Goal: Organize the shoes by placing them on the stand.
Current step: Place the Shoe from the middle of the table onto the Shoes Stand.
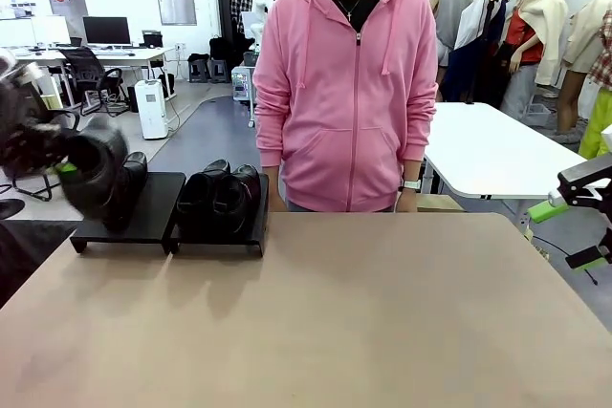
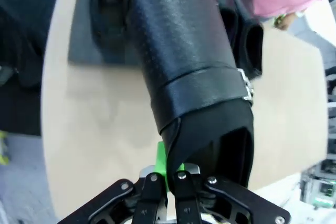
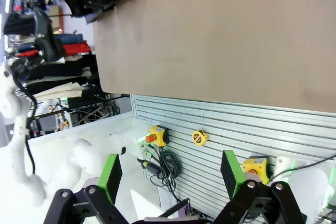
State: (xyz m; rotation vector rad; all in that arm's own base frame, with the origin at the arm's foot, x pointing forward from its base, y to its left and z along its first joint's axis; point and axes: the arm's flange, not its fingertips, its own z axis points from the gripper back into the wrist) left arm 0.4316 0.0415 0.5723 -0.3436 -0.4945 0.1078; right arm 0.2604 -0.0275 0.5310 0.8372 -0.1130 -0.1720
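Shoes [image 1: 222, 196] are filling the stand [image 1: 153, 209], the left end effector [image 2: 167, 178] clamping the last boot [image 2: 184, 72], needing lowering beside its mate [image 1: 132, 175].

I see the left gripper [image 2: 167, 179]: black linkage bars with silver pivot pins, bright green pad [image 2: 169, 161] just above the pins. Right gripper [image 3: 170, 174]: same black linkages, two flat green pads [image 3: 229, 171], white arm casing beside the linkages. Front view: right gripper [image 1: 564, 200] is black with two green pads, left gripper [image 1: 38, 145] a blurred dark mass with a green fleck. Person behind the table edge [image 1: 382, 219]: pink zip hoodie [image 1: 346, 93] with drawstrings, dark top under the collar, wristwatch [image 1: 411, 184] below the cuff.
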